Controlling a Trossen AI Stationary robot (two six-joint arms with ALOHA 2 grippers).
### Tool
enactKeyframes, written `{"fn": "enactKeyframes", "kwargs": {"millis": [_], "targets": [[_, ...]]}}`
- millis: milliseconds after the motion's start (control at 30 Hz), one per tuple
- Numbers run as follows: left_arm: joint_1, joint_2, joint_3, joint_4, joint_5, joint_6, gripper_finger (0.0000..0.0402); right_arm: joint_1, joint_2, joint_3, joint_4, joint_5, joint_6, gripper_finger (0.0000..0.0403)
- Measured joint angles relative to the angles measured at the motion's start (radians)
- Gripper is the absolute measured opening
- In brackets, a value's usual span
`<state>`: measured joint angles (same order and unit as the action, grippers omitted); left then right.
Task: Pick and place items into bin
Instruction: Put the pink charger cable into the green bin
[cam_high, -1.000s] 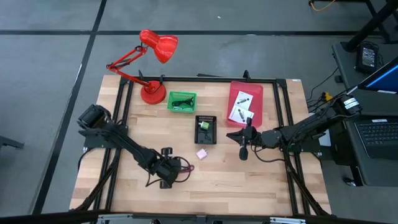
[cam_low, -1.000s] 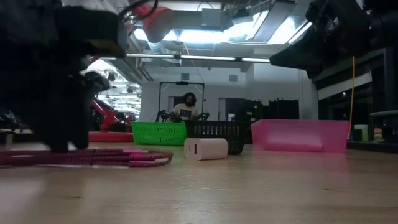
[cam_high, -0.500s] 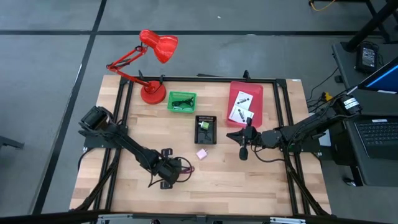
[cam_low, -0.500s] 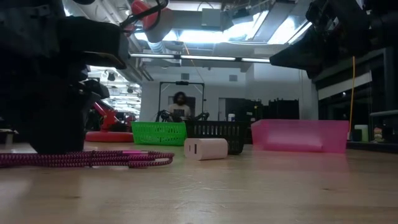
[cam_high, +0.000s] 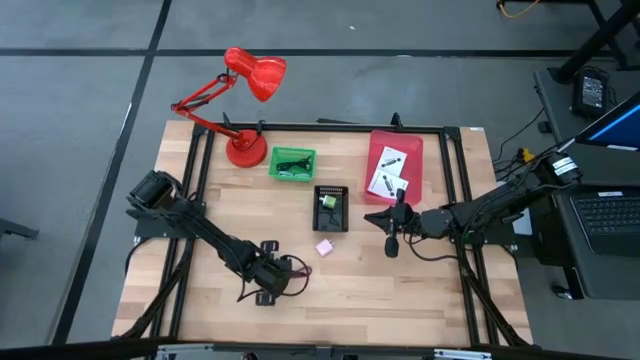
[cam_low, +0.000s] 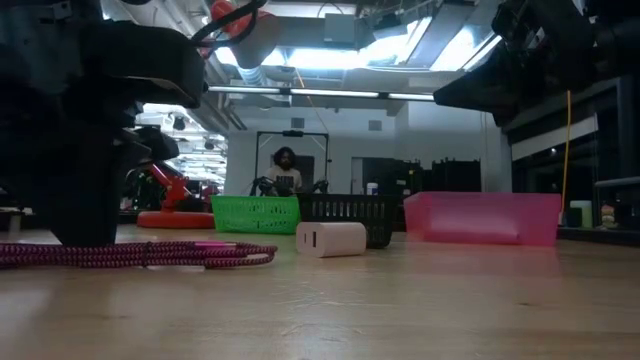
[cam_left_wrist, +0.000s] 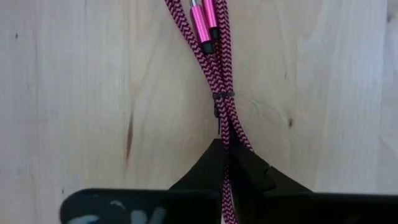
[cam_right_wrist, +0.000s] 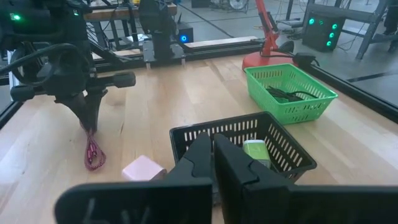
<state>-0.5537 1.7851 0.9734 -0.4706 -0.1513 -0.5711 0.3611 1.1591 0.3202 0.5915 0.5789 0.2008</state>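
Observation:
A maroon braided cord, bundled with a black tie, lies flat on the table near its front; it also shows in the low view. My left gripper stands over it, shut on it. A pink cube rests on the table between the arms. Two white packets lie in the pink tray. A black cord lies in the green basket. My right gripper is shut and empty, raised over the table right of the black basket. My left gripper pinches the bundled strands of the maroon cord between its two fingers, a short way past the black tie, on the side away from the pink plug ends. The fingers come from above, pointing down, one on each side of the strands. The cord lies on the table.
A red desk lamp stands at the far left, its base next to the green basket. The black basket holds a green-yellow item. A black frame runs round the table. A person sits in the room beyond.
My left gripper has come down a little over the cord's end. The cord has stayed flat on the table.

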Motion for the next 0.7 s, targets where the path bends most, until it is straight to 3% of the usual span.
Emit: {"fn": "enactKeyframes", "kwargs": {"millis": [300, 700], "targets": [[-0.002, -0.083, -0.007, -0.024, 0.007, 0.14, 0.0005, 0.0, 0.0, 0.0, -0.001, 0.0, 0.0, 0.0003], [-0.001, -0.267, -0.005, -0.065, -0.073, 0.274, 0.0004, 0.0, 0.0, 0.0, -0.031, 0.0, 0.001, 0.0003]]}}
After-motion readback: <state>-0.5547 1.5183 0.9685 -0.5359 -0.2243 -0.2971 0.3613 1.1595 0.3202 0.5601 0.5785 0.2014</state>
